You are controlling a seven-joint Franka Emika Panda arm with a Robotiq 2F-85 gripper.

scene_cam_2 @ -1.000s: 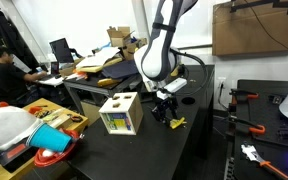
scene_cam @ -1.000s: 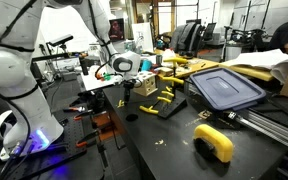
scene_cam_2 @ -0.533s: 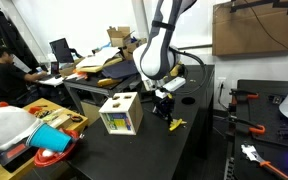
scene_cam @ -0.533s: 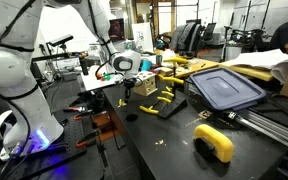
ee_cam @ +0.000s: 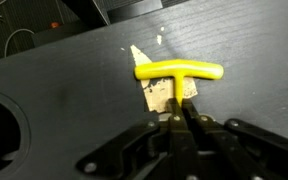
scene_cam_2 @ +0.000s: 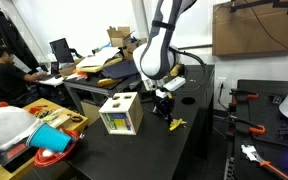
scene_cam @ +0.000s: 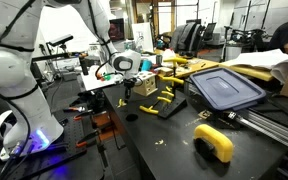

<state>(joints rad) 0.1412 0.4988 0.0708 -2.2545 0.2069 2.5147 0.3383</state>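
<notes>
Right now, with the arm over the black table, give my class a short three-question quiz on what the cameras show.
1. True or false: the yellow T-shaped piece is lifted off the black table.
2. Choose one: in an exterior view, what stands on the table beside the claw? A) a wooden box with cut-out holes; B) a glass bottle; C) a laptop.
3. Fill in: in the wrist view, the claw's fingers stand ____ (together or apart).

Key
1. False: it lies flat on the table, its stem pinched between the fingertips.
2. A.
3. Together.
</notes>
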